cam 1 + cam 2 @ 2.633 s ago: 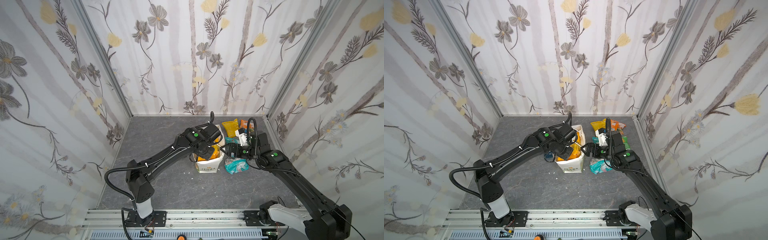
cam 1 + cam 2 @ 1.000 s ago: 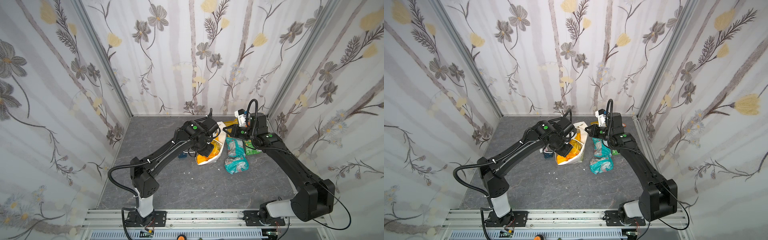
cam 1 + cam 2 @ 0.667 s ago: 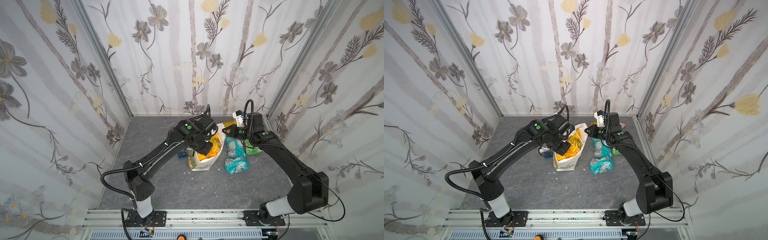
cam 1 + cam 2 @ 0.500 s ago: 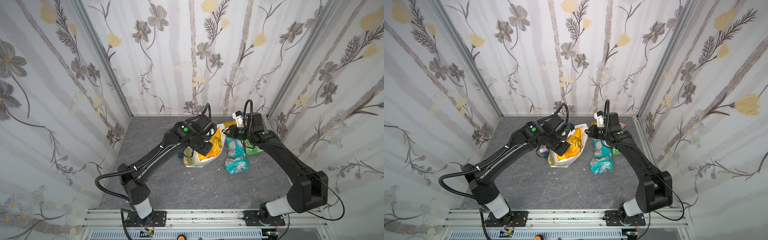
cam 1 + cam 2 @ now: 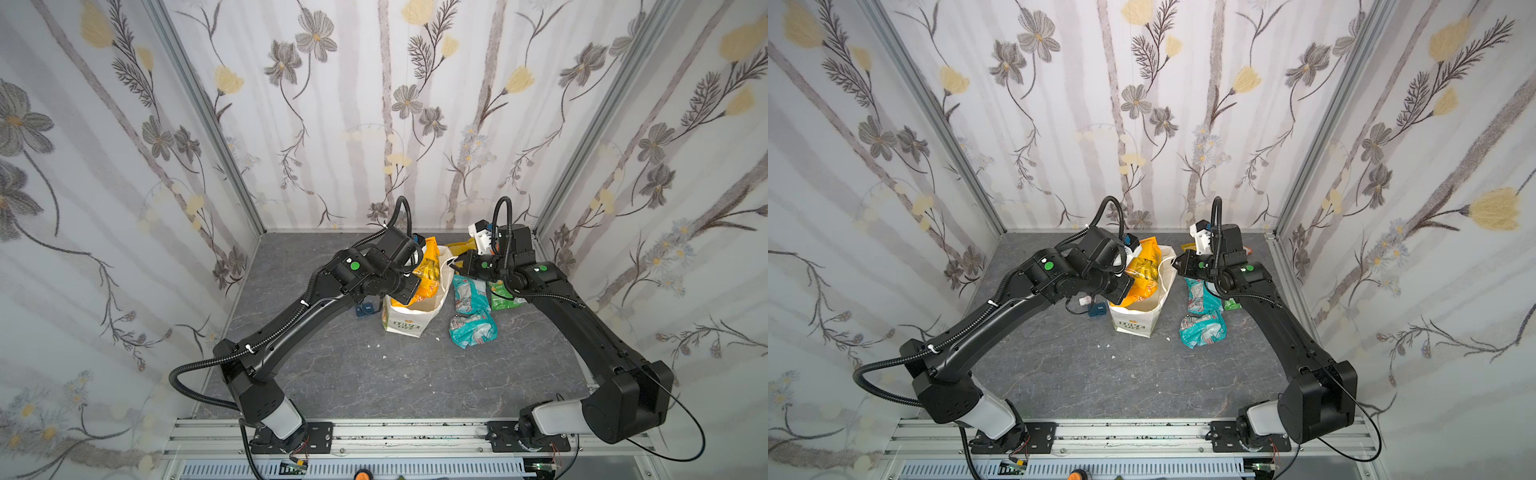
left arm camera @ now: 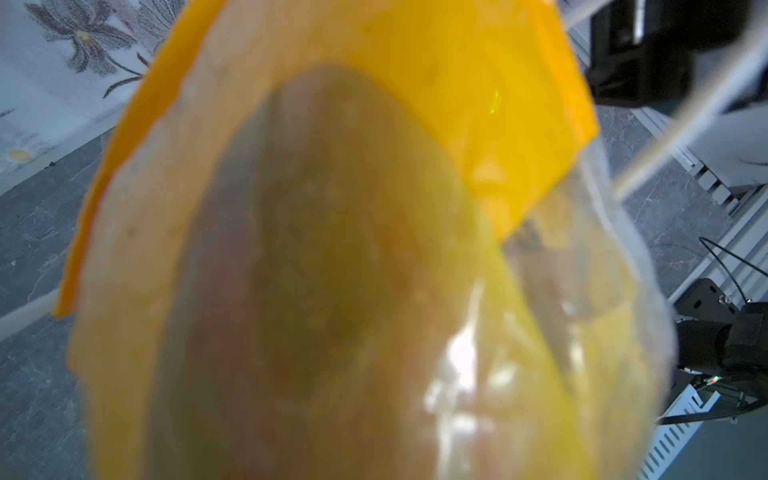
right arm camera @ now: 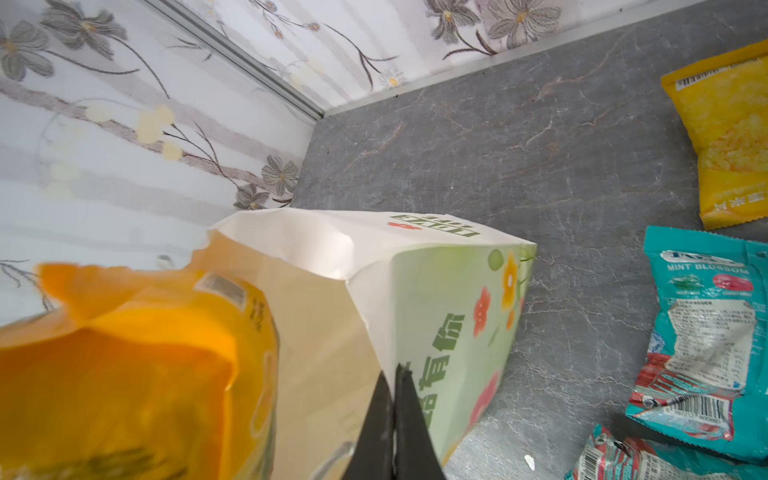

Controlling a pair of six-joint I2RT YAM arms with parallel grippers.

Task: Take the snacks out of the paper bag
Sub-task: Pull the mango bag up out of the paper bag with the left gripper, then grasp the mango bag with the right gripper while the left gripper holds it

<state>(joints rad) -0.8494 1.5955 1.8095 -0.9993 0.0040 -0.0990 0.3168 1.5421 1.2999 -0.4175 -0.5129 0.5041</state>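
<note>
The white paper bag [image 5: 405, 322] [image 5: 1133, 322] stands upright mid-table, its green illustrated side [image 7: 457, 332] facing my right wrist camera. My right gripper [image 5: 459, 262] [image 5: 1177, 259] [image 7: 393, 370] is shut on the bag's upper rim. My left gripper [image 5: 409, 289] [image 5: 1121, 291] is shut on an orange snack packet [image 5: 428, 266] [image 5: 1144, 270] [image 7: 124, 374] that sticks up out of the bag's mouth. That packet [image 6: 332, 249] fills the left wrist view and hides the jaws. Two teal packets [image 5: 467, 291] [image 5: 473, 330], a green one [image 5: 505, 296] and a yellow one [image 7: 731, 141] lie on the table right of the bag.
A small dark blue box [image 5: 365, 308] [image 5: 1097, 309] and a tiny white-and-red item [image 5: 1086, 300] lie left of the bag, under my left arm. Flowered walls close in the back and both sides. White crumbs [image 5: 376, 345] dot the grey tabletop in front of the bag.
The bag leaned and swung to the left, then settled upright. My left gripper has lifted the orange packet higher out of the mouth. My right gripper has closed on the rim.
</note>
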